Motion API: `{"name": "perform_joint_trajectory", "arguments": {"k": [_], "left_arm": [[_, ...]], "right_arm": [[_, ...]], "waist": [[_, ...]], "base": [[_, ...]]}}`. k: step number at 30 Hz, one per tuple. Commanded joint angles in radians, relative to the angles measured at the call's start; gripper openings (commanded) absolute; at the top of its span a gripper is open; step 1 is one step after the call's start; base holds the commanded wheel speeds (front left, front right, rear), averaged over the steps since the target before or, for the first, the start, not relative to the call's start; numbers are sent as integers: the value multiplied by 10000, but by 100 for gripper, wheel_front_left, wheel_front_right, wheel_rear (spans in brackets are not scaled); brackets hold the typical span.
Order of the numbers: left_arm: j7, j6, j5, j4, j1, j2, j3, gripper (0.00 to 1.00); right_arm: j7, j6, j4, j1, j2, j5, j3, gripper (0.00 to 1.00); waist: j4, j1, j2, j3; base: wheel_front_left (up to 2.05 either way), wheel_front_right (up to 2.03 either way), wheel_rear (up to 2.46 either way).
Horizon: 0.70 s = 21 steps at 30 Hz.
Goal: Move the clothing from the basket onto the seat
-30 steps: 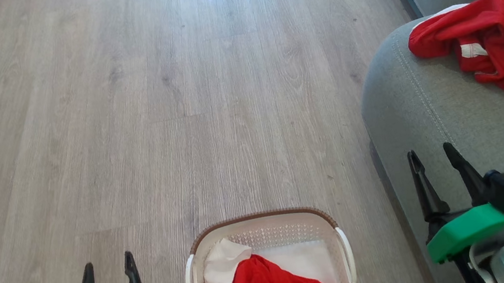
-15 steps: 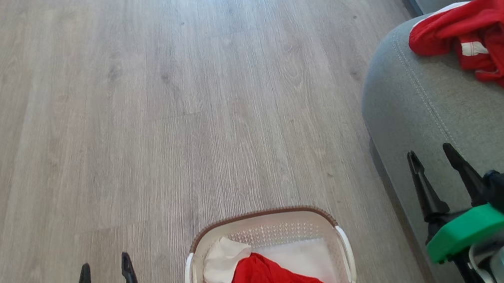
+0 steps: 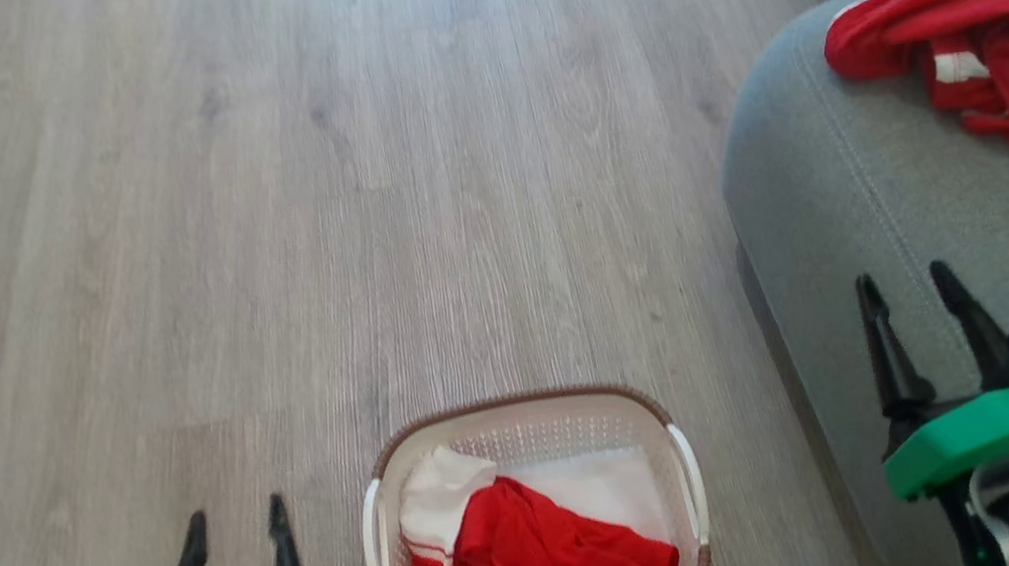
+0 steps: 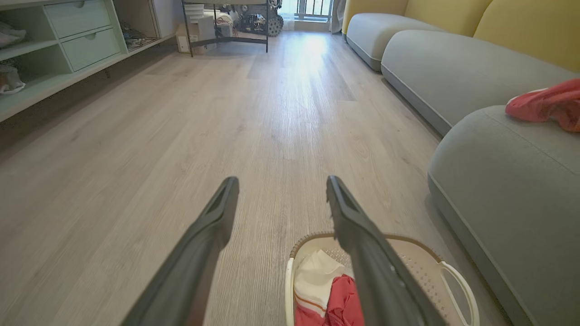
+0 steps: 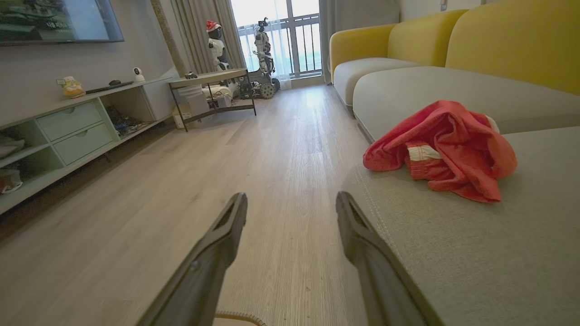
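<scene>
Both pairs of dark fingers stood apart, gripping nothing: the left gripper (image 3: 235,510) over bare floor (image 3: 349,196) just left of the basket (image 3: 514,405), the right gripper (image 3: 901,273) above the seat (image 3: 855,197) near its rounded edge. One piece of the clothing (image 3: 538,561) lay crumpled inside the basket's perforated wall, white panel toward the robot's left. Another red piece (image 3: 1003,42) sprawled farther back on the seat, its longer side running across the cushion. Pale wood planks stretched to a window (image 5: 272,31), with green drawers (image 5: 77,131) facing yellow backrests (image 5: 512,40).
</scene>
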Motion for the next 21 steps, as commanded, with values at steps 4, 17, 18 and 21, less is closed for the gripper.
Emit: {"name": "perform_joint_trajectory", "arguments": {"k": [4, 17, 18, 21], "left_arm": [[105, -294, 281, 348, -1533, -10, -173, 100], [249, -1599, 879, 3821, -4591, -635, -1764, 100], [249, -1650, 931, 4174, -4854, -693, -1864, 100], [234, -1813, 1098, 5184, -5681, -854, -2187, 100]], "right_arm": [[-67, -4, -762, -889, 18, -222, -67, 100], [-67, -4, -1992, -2202, 18, -576, -378, 100], [-67, -4, -2112, -2312, 18, -578, -386, 100], [-67, -4, -2497, -2645, 18, -662, -458, 100]], "waist": [[-113, 0, 0, 984], [-584, 0, 0, 3708], [-657, 0, 0, 3955], [-834, 0, 0, 4694]], "base": [[0, 0, 0], [0, 0, 0], [0, 0, 0], [0, 0, 0]]}}
